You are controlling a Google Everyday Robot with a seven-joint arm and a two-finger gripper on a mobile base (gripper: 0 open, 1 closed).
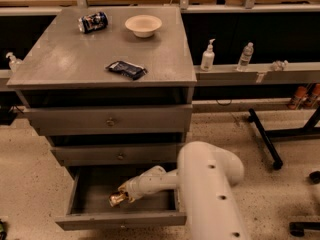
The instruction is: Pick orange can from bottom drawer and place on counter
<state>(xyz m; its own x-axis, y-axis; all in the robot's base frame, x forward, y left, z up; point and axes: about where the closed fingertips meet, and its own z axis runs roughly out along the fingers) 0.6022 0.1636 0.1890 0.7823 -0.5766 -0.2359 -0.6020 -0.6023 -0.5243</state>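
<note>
The orange can (116,199) lies tilted inside the open bottom drawer (120,219), near its middle. My gripper (125,191) reaches into the drawer from the right on a white forearm, and its tip is right at the can, touching or nearly touching it. The counter (75,59) is the grey top of the cabinet above, far from the gripper.
On the counter are a dark blue can (93,22), a cream bowl (143,25) and a flat dark blue packet (126,69). Two shut drawers (110,120) sit above the open one. A ledge at the right holds bottles (207,56). A black stand leg (265,139) lies on the floor.
</note>
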